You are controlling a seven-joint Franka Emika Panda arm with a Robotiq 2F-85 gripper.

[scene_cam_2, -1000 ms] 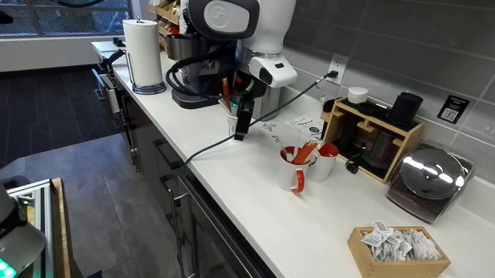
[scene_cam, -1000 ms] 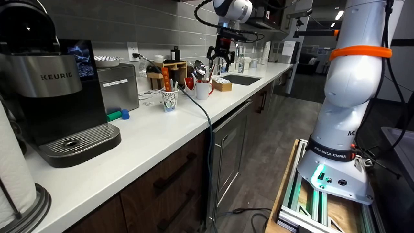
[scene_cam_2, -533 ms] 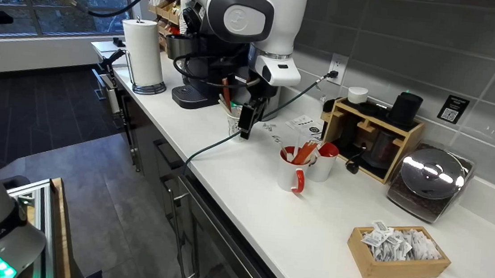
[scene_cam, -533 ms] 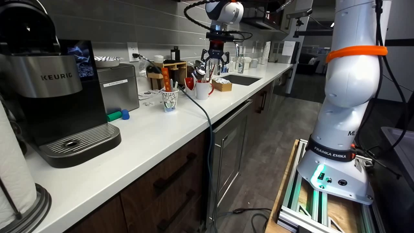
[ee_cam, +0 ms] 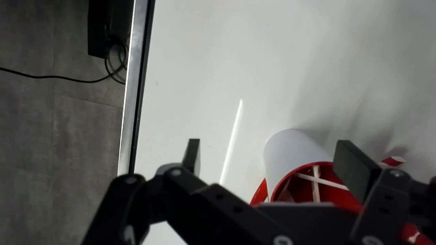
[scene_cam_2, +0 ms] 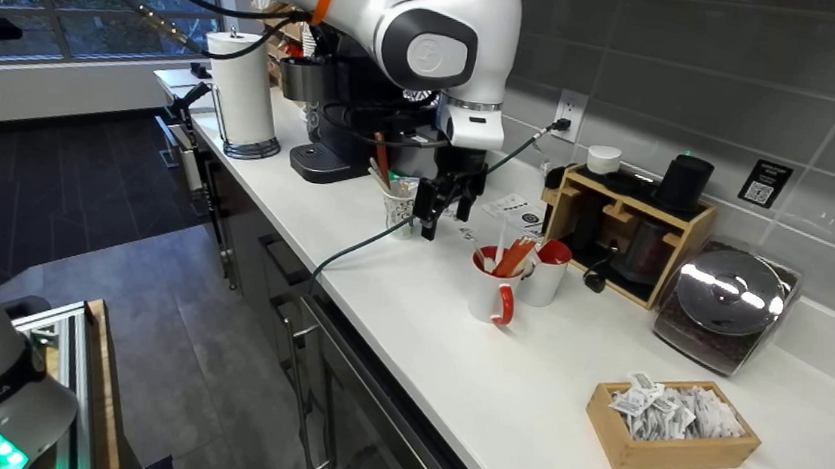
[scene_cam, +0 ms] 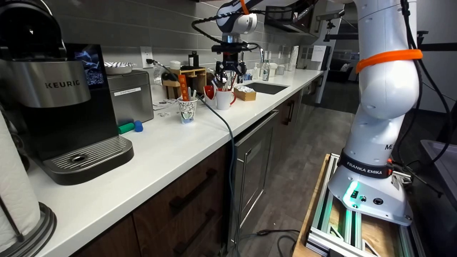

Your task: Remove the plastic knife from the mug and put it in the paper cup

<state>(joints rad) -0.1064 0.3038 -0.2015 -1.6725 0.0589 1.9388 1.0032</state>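
A robot arm (scene_cam_2: 433, 54) is hanging over a kitchen tabletop (scene_cam_2: 466, 375), its fingers (ee_cam: 352, 170) standing wide apart and gripping nothing, near a white mug (scene_cam_2: 484, 297) with a red handle (scene_cam_2: 507, 303). What is probably the plastic knife (scene_cam_2: 502, 240) is rising pale and upright from that mug, between the tabletop's front and back edges, though it is showing too small to confirm. Likely light, stiff and slick, it is calling for a gentle, square pinch high on its free end; a hard squeeze would be risking a bend or a slip. Orange-red strips (scene_cam_2: 514, 258) are crowding the mug's mouth, and a second mug (scene_cam_2: 543, 285) is standing just beside it, toward the back edge, probably leaving little room for spread fingers. A cord (scene_cam: 232, 144) is running from above the back edge down over the front edge, crossing between the mugs and the paper cup (scene_cam: 187, 112), where the knife will probably be passing. That cup, holding a tall red wrapper (scene_cam: 183, 87) and pale sticks (scene_cam: 194, 95), is offering a tight mouth, while a wooden box (scene_cam_2: 670, 457) of paper packets (scene_cam_2: 677, 417) is sitting well apart from the mugs.
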